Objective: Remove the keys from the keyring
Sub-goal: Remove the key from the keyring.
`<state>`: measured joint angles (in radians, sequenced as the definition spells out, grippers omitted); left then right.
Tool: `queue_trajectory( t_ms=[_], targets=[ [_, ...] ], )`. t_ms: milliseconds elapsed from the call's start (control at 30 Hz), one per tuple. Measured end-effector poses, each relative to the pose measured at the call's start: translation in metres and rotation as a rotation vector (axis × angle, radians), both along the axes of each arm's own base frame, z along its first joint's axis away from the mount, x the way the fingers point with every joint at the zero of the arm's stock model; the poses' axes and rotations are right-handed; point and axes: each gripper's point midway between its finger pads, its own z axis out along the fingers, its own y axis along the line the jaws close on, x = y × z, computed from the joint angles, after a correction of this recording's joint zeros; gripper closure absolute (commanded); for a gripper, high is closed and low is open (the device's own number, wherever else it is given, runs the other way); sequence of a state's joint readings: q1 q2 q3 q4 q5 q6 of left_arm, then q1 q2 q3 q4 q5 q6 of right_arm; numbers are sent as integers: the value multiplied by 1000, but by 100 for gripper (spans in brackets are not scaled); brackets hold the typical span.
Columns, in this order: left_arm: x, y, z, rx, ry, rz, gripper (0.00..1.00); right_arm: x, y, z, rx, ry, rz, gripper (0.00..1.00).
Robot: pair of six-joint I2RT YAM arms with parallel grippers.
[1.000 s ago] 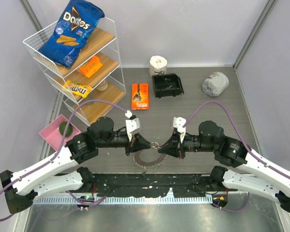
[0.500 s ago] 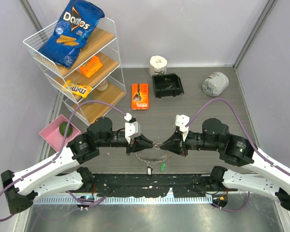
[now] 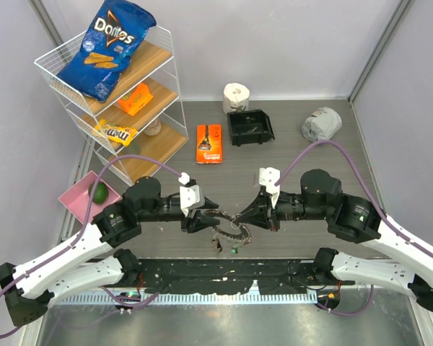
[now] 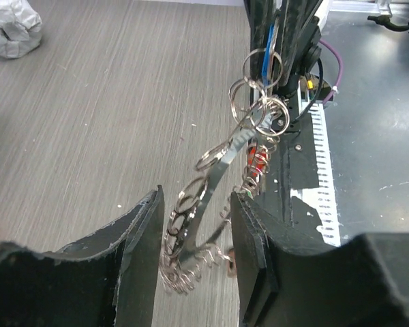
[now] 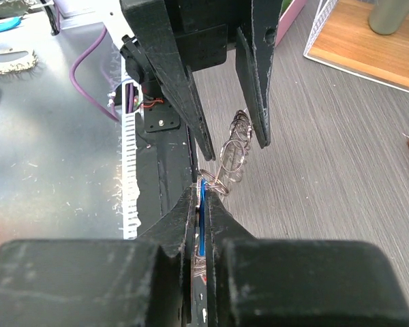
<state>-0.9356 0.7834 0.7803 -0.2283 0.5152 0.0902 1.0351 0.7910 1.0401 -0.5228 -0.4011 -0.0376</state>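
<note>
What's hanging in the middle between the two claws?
The keyring, little silver rings with keys dangling, seen best from the top view. The right claw pinches a blue key; the left claw is open, rings passing between its fingers.

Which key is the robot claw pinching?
The blue key, clamped between the right gripper's shut fingers. The green key, lower down, is not gripped, and the left gripper is open.
</note>
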Motion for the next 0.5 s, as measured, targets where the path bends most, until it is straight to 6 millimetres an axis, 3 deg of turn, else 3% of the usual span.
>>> queue_trajectory(
  t_ms=[133,233,500],
  targets=[
    [0,1,6,-2,-23,-5,39,1,3,-5,-22,5,8,95],
    [0,4,11,-8,-45,-2,39,2,6,-11,-45,17,13,95],
    [-13,7,29,-50,-91,-64,63,3,8,-19,-77,36,16,95]
  ],
)
